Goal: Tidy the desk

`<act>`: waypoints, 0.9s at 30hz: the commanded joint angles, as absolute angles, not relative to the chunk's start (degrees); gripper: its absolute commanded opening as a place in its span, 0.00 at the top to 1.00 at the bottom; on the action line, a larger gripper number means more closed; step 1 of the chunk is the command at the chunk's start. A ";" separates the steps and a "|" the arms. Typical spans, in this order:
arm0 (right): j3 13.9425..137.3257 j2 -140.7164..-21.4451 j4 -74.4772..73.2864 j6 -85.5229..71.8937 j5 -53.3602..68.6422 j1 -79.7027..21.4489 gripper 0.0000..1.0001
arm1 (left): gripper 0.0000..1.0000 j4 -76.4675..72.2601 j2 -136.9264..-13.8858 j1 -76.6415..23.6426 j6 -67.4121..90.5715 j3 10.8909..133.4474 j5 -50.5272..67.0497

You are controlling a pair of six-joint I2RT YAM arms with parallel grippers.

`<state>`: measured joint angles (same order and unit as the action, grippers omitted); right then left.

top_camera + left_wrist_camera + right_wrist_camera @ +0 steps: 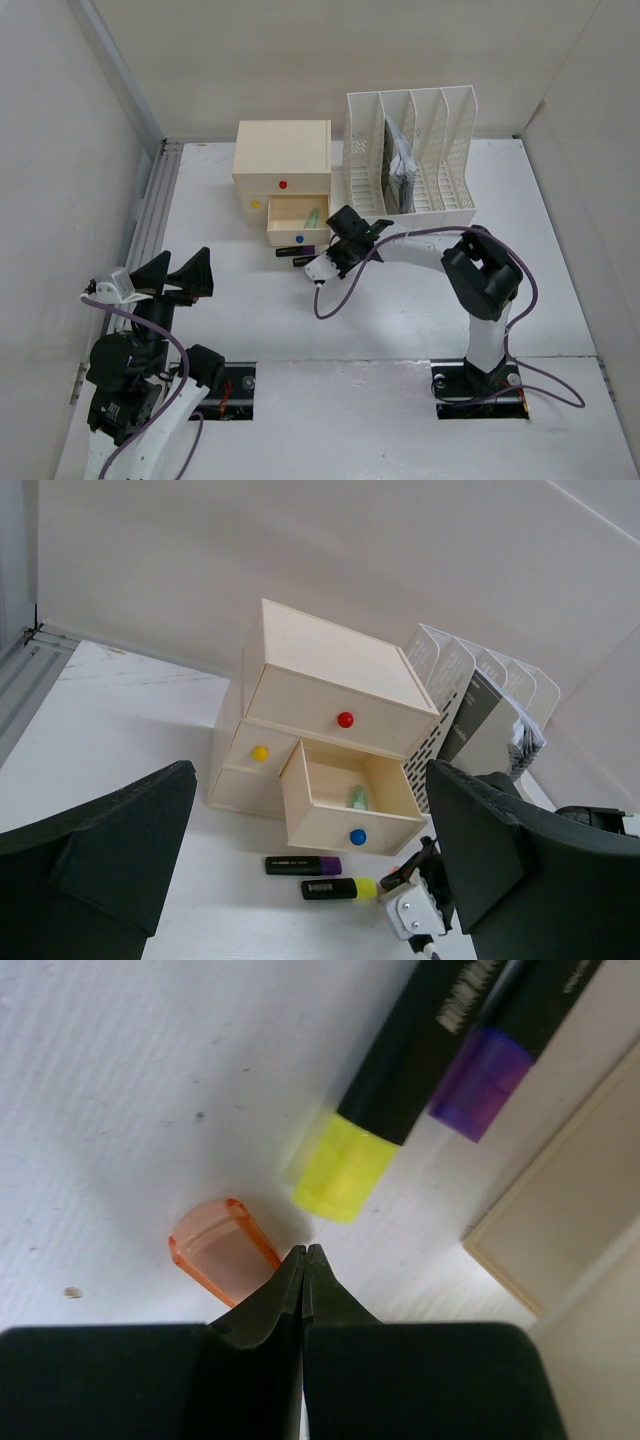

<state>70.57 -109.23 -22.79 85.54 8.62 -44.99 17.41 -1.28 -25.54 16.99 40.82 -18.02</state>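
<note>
Your desk (400,320) runs white between pale walls. The rack (460,150) stands at the back right and the box (282,150) just left of it, with its middle right drawer (285,236) open and a pale green item (357,797) inside. Your left claw (182,262) hangs spread wide and empty over the left side, well apart from everything. Your right claw (305,1260) is pinched fully together on nothing, tips low just in front of the drawer. The purple marker (480,1085) and yellow marker (345,1165) lie side by side there. An orange piece (222,1250), partly hidden by the tips, sits just beside them. Risks, as I judge them: go down as you are and the closed tips will flick the orange piece away. Open this close and a finger may shove the yellow marker, rolling both. Swing back carelessly and you may clip the drawer front.
</note>
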 commanded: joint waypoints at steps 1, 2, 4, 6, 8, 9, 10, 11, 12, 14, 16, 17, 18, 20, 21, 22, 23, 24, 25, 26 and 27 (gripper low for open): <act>71.46 -107.33 -26.71 86.31 9.40 -45.44 1.00 | 0.01 14.59 -1.05 -25.84 16.26 40.87 -17.58; 71.46 -107.31 -26.72 86.31 9.40 -45.44 1.00 | 0.01 14.59 -1.05 -25.84 16.26 40.87 -17.58; 69.97 -105.39 -28.56 85.61 9.93 -45.44 1.00 | 0.01 14.59 -1.05 -25.84 16.26 40.87 -17.58; 69.00 -104.34 -29.43 85.00 9.93 -45.96 1.00 | 0.01 14.59 -1.05 -25.84 16.26 40.87 -17.58; 67.07 -102.40 -29.44 84.21 9.93 -45.97 1.00 | 0.01 14.59 -0.53 -25.84 16.26 40.87 -17.58; 66.28 -101.70 -28.23 84.20 9.93 -45.97 1.00 | 0.01 14.59 -0.53 -25.84 16.26 40.87 -17.58; 65.75 -100.99 -27.52 82.46 9.93 -45.97 1.00 | 0.01 14.59 -0.53 -25.84 16.26 40.87 -17.58; 65.74 -99.86 -26.64 81.31 9.93 -45.97 1.00 | 0.01 14.59 -0.53 -25.84 16.26 40.87 -17.58; 65.22 -99.32 -25.41 79.91 8.97 -45.97 1.00 | 0.01 14.59 -0.53 -25.84 16.26 40.87 -17.58; 66.78 -98.27 -23.55 75.79 8.96 -45.97 0.95 | 0.01 14.59 -0.53 -25.84 16.26 40.87 -17.58; 68.81 -97.47 -24.16 73.14 8.96 -45.97 0.84 | 0.01 14.59 -0.53 -25.84 16.26 40.87 -17.58; 71.34 -97.47 -25.30 71.65 8.96 -45.97 0.81 | 0.01 14.59 -0.53 -25.84 16.26 40.87 -17.58; 72.59 -97.47 -26.88 71.63 9.57 -45.97 0.78 | 0.01 14.59 -0.53 -25.84 16.26 40.87 -17.58; 75.48 -97.47 -33.44 72.94 13.43 -45.97 0.70 | 0.01 14.59 -0.53 -25.84 16.26 40.87 -17.58; 75.50 -98.25 -35.23 73.73 14.93 -45.97 0.67 | 0.01 14.59 -0.53 -25.84 16.26 40.87 -17.58; 75.50 -98.26 -36.64 74.52 15.99 -45.97 0.63 | 0.01 14.59 -0.53 -25.84 16.26 40.87 -17.58; 76.02 -99.31 -39.00 75.40 16.00 -45.97 0.61 | 0.01 14.59 -0.53 -25.84 16.26 40.87 -17.58; 76.03 -99.93 -39.98 76.80 16.00 -45.97 0.59 | 0.01 14.59 -0.53 -25.84 16.26 40.87 -17.58; 76.03 -101.24 -40.60 76.82 16.00 -45.97 0.59 | 0.01 14.59 -0.53 -25.84 16.26 40.87 -17.58; 76.03 -101.77 -41.21 77.86 16.00 -45.44 0.56 | 0.01 14.59 -0.53 -25.84 16.26 40.87 -17.58; 76.03 -102.47 -42.26 79.18 16.00 -45.44 0.56 | 0.01 14.59 -0.53 -25.84 16.26 40.87 -17.58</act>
<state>74.81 -100.29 -35.48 76.25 13.21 -45.45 17.41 -1.26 -25.54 16.99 40.82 -18.02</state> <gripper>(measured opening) 0.439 0.986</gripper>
